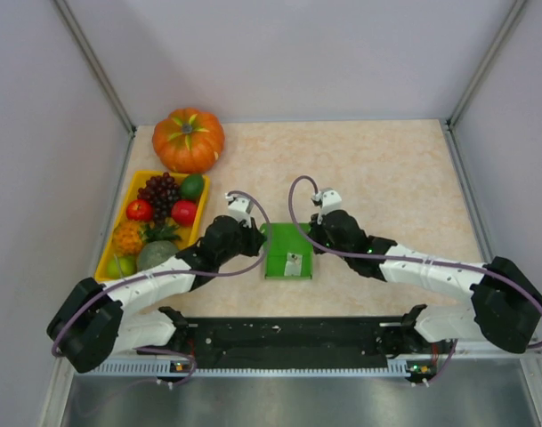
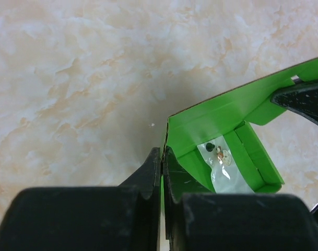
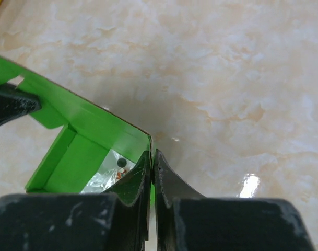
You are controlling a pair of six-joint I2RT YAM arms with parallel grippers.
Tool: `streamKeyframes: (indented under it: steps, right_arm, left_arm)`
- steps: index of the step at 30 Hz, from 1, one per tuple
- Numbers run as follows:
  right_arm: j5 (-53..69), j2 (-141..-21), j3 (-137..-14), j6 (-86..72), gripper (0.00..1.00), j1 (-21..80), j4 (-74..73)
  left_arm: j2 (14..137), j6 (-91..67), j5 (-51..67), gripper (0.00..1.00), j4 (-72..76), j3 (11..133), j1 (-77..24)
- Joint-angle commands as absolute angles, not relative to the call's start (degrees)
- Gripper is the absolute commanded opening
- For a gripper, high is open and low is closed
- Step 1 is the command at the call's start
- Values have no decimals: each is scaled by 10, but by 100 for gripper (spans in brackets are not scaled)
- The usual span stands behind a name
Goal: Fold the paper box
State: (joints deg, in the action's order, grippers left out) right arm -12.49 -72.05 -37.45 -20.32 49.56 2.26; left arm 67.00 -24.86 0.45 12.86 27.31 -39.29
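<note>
**Both claws pinched on the box's back wall, fold half made**

- Left claw (image 2: 162, 152): jaws closed, with a thin edge of green card between the tips. It grips the paper box (image 2: 221, 117) at one corner of a raised wall.
- Right claw (image 3: 152, 155): jaws likewise closed on the opposite corner of the same wall. Its dark finger shows at the right edge of the left wrist view.
- The box sits on the table (image 1: 386, 169) at centre frame in the top view, between the two claws. Wall and side panels stand up and the near flap lies flat.
- A clear packet (image 2: 221, 168) lies inside.
- Fruit tray (image 1: 110, 249) and pumpkin (image 1: 189, 140) are at upper left, well apart.

Judgement: this is the wall-raising step, mid-task. The next move calls for both arms working together to crease the corners inward. One claw should hold while the other shifts to a side tab. The thin card may slip or buckle.
</note>
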Motion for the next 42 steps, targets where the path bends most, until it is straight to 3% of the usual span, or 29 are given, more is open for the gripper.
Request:
streamKeyframes:
  steps: [1,9,13,26,30,35,42]
  right_arm:
    - [-256,-713,-381,-270,0,519,85]
    - [-507,-780,-423,-313,0,617,93]
    - [-562,-808,-410,-332,0,647,116]
    - [-714,-843,-337,-394,0,726,199]
    - [-743,-856,-335,-469,0,743,153]
    - [-791,-879,-376,-617,0,766,-27]
    - [-797,-910,-378,-710,0,801,-88]
  left_arm:
    - [651,-281,-91,0,188,286,-438]
    - [694,-285,-275,0,240,303,-525]
    - [718,-315,-374,0,251,303,-548]
    - [788,-350,-503,0,335,261,-635]
    - [794,-360,-523,0,338,244,-650]
    - [817,-391,-544,0,330,241,-667]
    - [831,-423,-576,0,339,218,-693]
